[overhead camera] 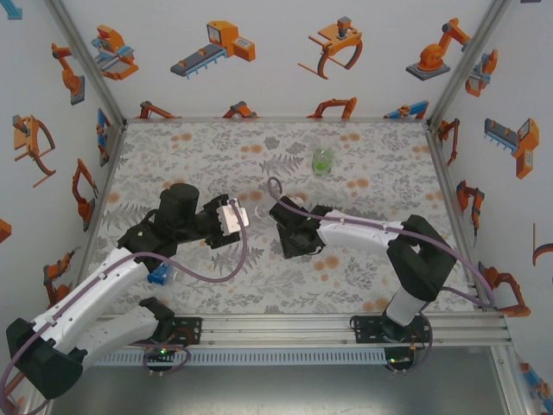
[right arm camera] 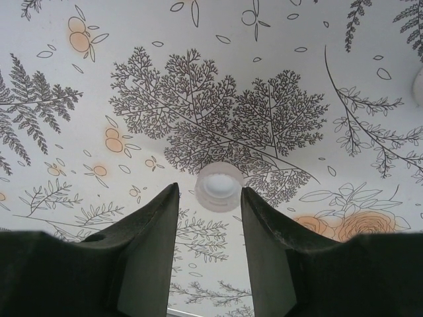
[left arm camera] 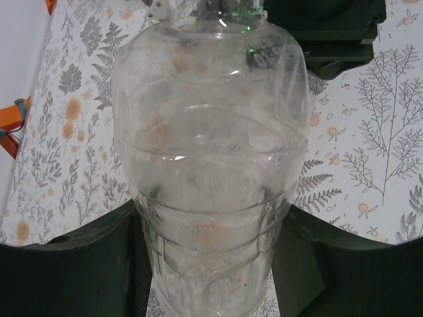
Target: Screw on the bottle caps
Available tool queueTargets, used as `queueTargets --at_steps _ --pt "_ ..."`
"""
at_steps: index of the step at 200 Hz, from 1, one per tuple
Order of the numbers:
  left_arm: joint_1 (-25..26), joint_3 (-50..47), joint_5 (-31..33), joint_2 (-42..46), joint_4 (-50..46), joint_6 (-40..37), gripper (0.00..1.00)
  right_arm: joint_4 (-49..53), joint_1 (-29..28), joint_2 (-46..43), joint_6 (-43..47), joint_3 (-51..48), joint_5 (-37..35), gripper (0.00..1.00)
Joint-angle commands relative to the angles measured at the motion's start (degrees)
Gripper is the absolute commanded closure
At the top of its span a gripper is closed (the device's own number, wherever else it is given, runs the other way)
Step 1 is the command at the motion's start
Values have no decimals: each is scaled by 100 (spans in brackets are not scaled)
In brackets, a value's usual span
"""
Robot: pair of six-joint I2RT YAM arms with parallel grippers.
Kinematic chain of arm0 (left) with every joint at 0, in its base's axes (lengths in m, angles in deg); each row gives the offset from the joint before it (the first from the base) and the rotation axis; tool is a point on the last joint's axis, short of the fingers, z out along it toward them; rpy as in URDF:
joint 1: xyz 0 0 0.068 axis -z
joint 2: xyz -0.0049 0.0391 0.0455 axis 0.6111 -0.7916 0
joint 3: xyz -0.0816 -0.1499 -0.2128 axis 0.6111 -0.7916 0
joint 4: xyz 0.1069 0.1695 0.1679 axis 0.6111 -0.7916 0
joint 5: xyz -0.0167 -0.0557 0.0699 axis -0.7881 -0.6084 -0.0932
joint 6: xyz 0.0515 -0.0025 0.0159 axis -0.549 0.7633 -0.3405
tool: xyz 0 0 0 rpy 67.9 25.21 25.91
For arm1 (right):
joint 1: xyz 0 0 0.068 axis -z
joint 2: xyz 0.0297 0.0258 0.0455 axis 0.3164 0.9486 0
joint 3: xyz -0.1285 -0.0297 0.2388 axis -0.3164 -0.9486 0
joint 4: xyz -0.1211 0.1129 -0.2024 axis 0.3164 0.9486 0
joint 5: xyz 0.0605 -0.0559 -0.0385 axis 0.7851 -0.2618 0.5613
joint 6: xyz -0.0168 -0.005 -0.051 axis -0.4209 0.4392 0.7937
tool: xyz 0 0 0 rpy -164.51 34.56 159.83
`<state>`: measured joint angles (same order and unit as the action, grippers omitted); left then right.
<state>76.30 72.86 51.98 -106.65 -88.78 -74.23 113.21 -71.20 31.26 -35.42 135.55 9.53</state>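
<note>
Pinching a plain, ribbed, clear plastic bottle point(left arm camera: 211, 132), the left gripper point(left arm camera: 211, 218) sits left of centre; the right gripper point(right arm camera: 209, 191) hangs spread over a round white cap point(right arm camera: 219, 187), seemingly untouched, on fern-printed cloth point(right arm camera: 132, 33).

The left arm point(overhead camera: 95, 285) and right arm point(overhead camera: 367, 229) share one build: long white shell links joined by bulky matt black joint housings; a thin mauve-grey left cable point(overhead camera: 207, 278) hangs in a loose loop off the left arm; a matching right cable point(overhead camera: 462, 292) trails along the right arm; each arm ends in a black base plate point(overhead camera: 173, 328), with what seems to be a tiny green light point(overhead camera: 155, 353) below it; the left gripper point(left arm camera: 210, 208) has thick, dull black fingers point(left arm camera: 66, 264); the right gripper point(right arm camera: 209, 190) has dark wedge-shaped fingers point(right arm camera: 149, 251), broad at the root, narrowing to blunt, slightly scuffed tips.
</note>
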Motion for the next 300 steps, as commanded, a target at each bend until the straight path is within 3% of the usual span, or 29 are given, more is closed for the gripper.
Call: queueTargets --at_steps 1,258,276,300 --pt "22 -35 -132 71 123 76 100 194 -40 -56 -133 100 -35 58" --pt "74 -35 -92 10 101 56 99 4 -42 373 -98 32 5 61" --pt "70 -35 -84 8 93 56 99 -58 -36 430 -100 5 46 63" --pt "74 -35 -81 -9 100 58 99 -131 -42 419 -91 -5 86 75"
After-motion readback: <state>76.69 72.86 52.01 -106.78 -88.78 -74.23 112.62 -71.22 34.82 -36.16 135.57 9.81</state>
